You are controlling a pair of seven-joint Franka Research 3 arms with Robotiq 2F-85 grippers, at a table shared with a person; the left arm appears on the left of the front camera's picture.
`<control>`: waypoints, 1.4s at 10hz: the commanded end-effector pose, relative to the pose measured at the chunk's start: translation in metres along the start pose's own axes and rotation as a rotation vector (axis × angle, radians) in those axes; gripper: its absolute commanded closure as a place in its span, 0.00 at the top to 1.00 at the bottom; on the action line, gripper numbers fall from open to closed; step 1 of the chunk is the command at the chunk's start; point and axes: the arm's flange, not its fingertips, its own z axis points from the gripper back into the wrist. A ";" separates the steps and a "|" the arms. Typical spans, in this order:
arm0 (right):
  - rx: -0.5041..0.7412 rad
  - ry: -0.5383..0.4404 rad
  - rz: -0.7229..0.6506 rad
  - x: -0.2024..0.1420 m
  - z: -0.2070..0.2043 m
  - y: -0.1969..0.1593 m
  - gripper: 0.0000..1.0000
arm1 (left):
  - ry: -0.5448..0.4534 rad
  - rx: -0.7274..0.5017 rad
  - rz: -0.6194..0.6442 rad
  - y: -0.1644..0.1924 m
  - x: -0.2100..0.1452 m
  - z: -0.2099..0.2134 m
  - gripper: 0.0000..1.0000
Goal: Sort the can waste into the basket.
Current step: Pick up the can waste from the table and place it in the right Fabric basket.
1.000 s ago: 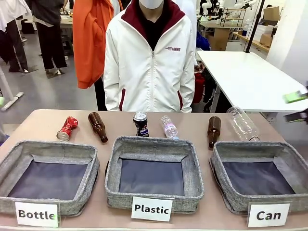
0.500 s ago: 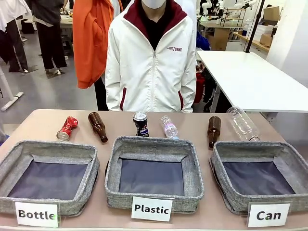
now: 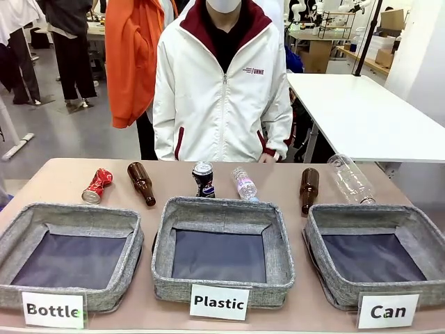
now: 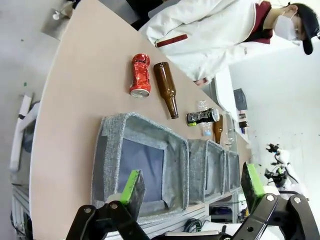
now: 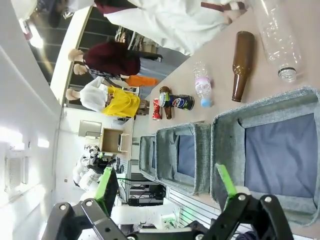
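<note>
The red can (image 3: 96, 185) lies near a brown bottle (image 3: 141, 183), which the wide-open, empty left gripper (image 4: 192, 182) or right gripper (image 5: 166, 184) might snag.

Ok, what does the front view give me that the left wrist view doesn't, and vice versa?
Front view: the readable Can card fronting the basket at the robot's right. Left wrist view: the left gripper, jaws open, out beyond the front view's edge. Both: the crushed red can and the dark can on the table behind the baskets.
</note>
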 end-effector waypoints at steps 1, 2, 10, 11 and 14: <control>0.020 -0.011 0.020 0.004 0.002 0.000 1.00 | 0.079 0.084 -0.144 -0.030 -0.001 -0.015 1.00; 0.020 -0.011 0.020 0.004 0.002 0.000 1.00 | 0.155 0.192 -0.201 -0.050 0.004 -0.038 1.00; 0.020 -0.011 0.020 0.004 0.002 0.000 1.00 | 0.373 0.629 -0.461 -0.110 0.023 -0.245 1.00; 0.020 -0.011 0.020 0.004 0.002 0.000 1.00 | 0.373 0.629 -0.461 -0.110 0.023 -0.245 1.00; 0.020 -0.011 0.020 0.004 0.002 0.000 1.00 | 0.433 0.670 -0.481 -0.104 0.048 -0.278 1.00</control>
